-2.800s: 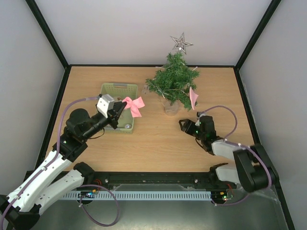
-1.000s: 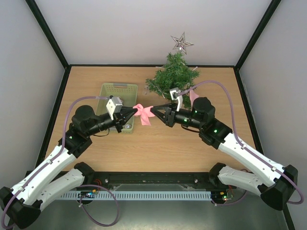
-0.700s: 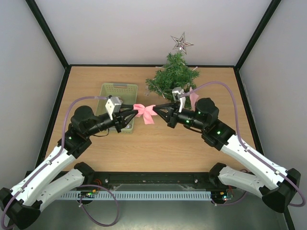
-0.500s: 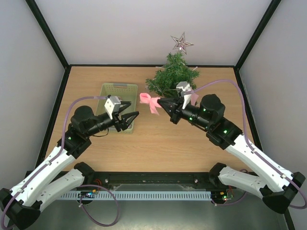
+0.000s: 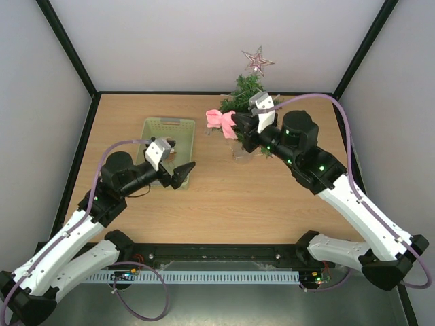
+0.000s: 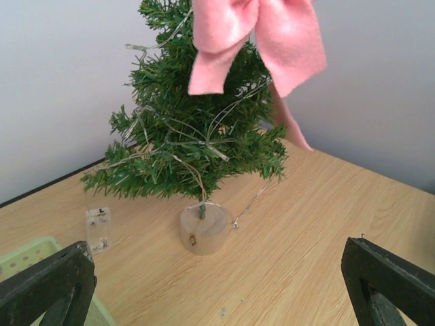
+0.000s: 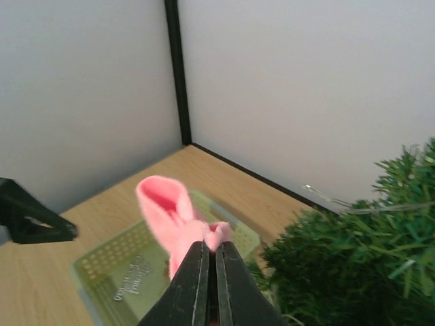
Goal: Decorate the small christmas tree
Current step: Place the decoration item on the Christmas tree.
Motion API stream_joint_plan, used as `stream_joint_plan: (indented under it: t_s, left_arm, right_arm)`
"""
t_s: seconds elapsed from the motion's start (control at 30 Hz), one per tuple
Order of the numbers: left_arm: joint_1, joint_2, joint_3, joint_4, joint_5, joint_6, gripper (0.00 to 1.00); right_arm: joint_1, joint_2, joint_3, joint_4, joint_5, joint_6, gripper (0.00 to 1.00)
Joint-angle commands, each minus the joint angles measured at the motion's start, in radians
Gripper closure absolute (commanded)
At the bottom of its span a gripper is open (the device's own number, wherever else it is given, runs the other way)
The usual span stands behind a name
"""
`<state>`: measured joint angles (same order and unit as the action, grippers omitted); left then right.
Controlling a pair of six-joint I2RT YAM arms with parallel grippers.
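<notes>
Found the small christmas tree (image 5: 243,87) standing at the far side of the counter (image 5: 224,204), right of centre, just right of the pale green basket (image 5: 167,124), and partly hidden behind the right arm in the overhead view. Saw the right claw (image 5: 235,123) raised just left of the foliage, at about mid to upper height, pinched tight on the knot of a pink bow (image 5: 220,122). Could not tell any contact between the pink bow and the needles. From the right wrist, saw both fingers pressed together on the pink bow (image 7: 170,210), with the small christmas tree (image 7: 353,272) close on the right. Found the left claw (image 5: 185,174) well apart from the tree, nearer and to the left, over the near right corner of the basket. Saw its jaws spread wide, holding nothing, and aimed toward the small christmas tree (image 6: 197,142). Noted the tree upright, long axis vertical, tip pointing straight up under a star (image 5: 257,61). Noted the trunk set in a small round wooden base (image 6: 204,231) resting on the counter, thin light wire wound through the branches, and a small clear box (image 6: 98,227) lying just left of the base.
</notes>
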<state>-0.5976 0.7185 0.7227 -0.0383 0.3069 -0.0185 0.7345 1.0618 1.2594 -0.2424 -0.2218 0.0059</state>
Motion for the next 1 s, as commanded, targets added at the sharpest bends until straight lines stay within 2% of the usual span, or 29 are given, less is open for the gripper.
stream_joint_plan:
  t_s: [0.0, 0.13, 0.43, 0.67, 0.97]
  left_arm:
    - [-0.005, -0.027, 0.009, -0.046, -0.046, 0.052, 0.0]
    - [-0.006, -0.046, -0.01, -0.049, -0.065, 0.066, 0.0]
    - [-0.005, -0.051, -0.016, -0.058, -0.069, 0.069, 0.0]
    - [-0.005, -0.065, -0.022, -0.063, -0.073, 0.073, 0.0]
    - [-0.005, -0.07, -0.035, -0.046, -0.078, 0.071, 0.0]
  right_arm:
    - [-0.061, 0.036, 0.046, -0.094, -0.009, -0.043, 0.98]
    - [-0.128, 0.034, 0.036, -0.096, -0.072, -0.026, 0.98]
    - [-0.225, 0.065, 0.001, -0.074, -0.071, 0.008, 0.98]
    - [-0.256, 0.065, -0.03, -0.055, 0.001, 0.031, 0.98]
    - [-0.285, 0.039, -0.063, -0.018, 0.01, 0.056, 0.98]
